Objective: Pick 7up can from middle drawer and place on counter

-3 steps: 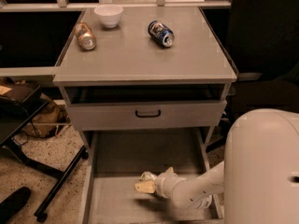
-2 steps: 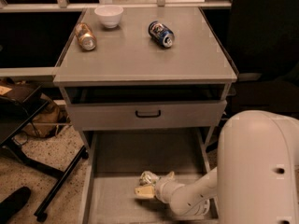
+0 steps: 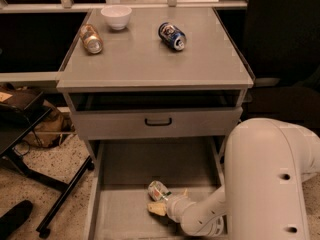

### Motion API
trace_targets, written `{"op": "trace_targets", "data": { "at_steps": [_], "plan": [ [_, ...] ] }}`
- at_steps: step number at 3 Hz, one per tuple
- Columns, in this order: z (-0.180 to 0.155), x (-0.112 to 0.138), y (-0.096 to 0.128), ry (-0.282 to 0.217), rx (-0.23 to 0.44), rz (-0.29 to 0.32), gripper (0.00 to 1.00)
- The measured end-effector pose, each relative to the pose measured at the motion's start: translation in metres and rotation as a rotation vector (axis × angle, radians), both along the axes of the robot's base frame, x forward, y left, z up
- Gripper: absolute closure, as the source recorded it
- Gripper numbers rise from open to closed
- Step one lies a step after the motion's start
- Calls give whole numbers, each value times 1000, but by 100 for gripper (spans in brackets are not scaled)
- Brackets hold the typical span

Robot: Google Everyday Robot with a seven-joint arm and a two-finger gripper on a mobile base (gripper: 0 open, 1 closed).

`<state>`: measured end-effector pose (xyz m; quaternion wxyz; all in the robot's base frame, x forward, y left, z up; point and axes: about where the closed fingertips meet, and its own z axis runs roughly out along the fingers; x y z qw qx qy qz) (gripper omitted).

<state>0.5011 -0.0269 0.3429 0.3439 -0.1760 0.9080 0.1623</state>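
Observation:
The 7up can [image 3: 158, 189], silvery with green marks, lies on its side on the floor of the pulled-out middle drawer [image 3: 130, 164], near the drawer's centre. My gripper [image 3: 165, 202] reaches into the drawer from the right and sits right at the can, just below and to its right. The wrist [image 3: 192, 216] runs back to the large white arm housing [image 3: 270, 184] at lower right. The counter [image 3: 150, 59] is the grey top of the cabinet above.
On the counter lie a brown-gold can [image 3: 91, 38] at the left, a white bowl [image 3: 116, 17] at the back and a dark blue can [image 3: 172, 36]. A shut drawer front with a black handle [image 3: 158, 121] sits above the open drawer. A black stand leg [image 3: 65, 194] crosses the floor on the left.
The arm housing has grown larger in view and shifted left. The gripper has stayed near the drawer's centre, and the can now shows just above it.

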Motion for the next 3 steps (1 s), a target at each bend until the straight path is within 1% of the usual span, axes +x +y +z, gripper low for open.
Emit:
{"op": "trace_targets", "data": {
  "at_steps": [3],
  "plan": [
    [5, 1, 0, 0, 0, 0, 88]
  ]
}}
